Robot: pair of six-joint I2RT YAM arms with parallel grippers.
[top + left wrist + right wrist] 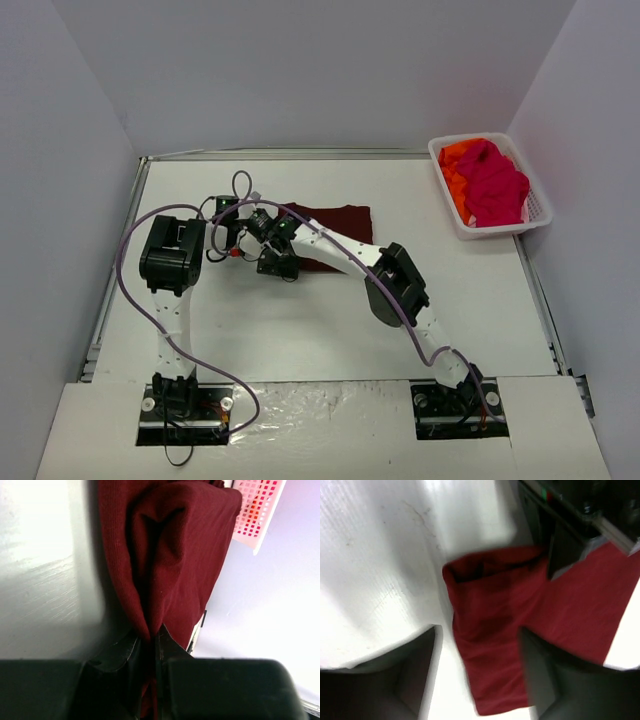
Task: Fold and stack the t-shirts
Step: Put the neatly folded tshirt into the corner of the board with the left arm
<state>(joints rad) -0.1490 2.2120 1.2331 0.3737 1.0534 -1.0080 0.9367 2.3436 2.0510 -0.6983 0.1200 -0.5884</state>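
Roughly mid-table, the folded maroon t-shirt (335,222) lies flat on the white table (300,330). The left gripper (151,639) is clenched on a bunched fold at the shirt's left end. The right gripper (477,635) hangs just above that end, jaws apart, grasping nothing. Plain pale walls surround the table. At the far right, a white basket (455,215) holds a pink t-shirt (495,188) and an orange t-shirt (455,165).

Clearances about the maroon t-shirt (335,222): both arms, left pincer (234,248) and right pincer (278,262) crowd its left end. Bare desk (300,330) lies open on its near side and rightward, up to the white basket (495,233).
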